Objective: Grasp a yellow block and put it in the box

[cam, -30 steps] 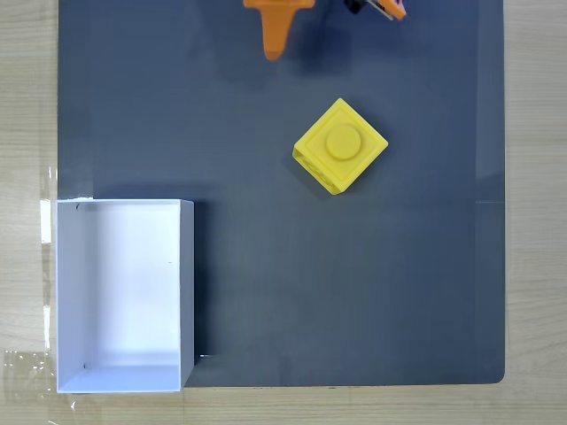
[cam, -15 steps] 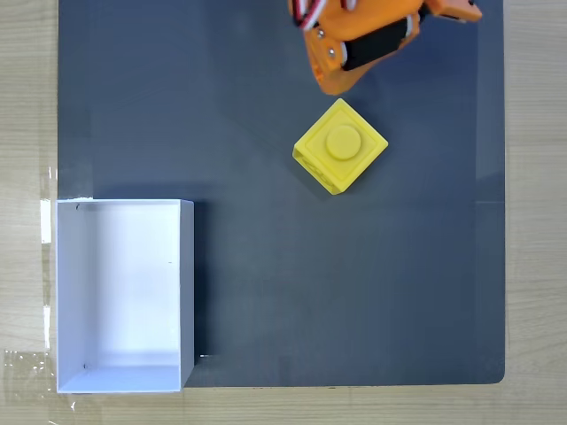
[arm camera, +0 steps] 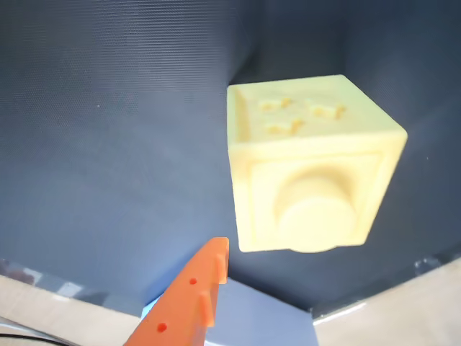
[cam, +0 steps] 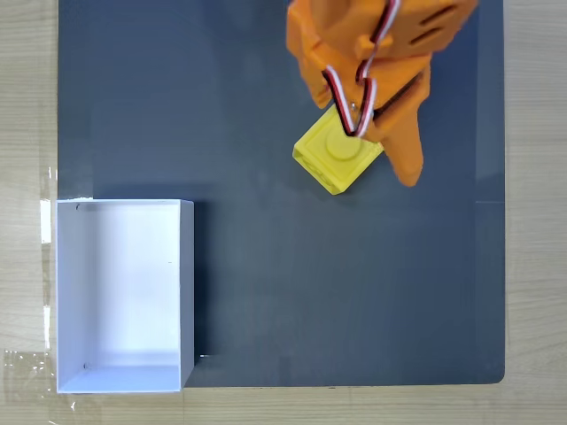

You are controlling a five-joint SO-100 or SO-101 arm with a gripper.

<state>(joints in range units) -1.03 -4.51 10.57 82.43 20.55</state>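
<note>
Yellow block (cam: 335,161) sits half-hidden under the spread pincer (cam: 368,146); wrist view shows its stud unobstructed

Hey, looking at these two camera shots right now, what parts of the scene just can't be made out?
- Yellow block: in the fixed view its upper right part lies under the orange arm.
- Gripper: the arm's body and wires cover most of it in the fixed view, so whether it is open cannot be told.
- Gripper finger: in the wrist view it is cut off by the bottom edge.
- Box: nothing hidden in the fixed view.
</note>
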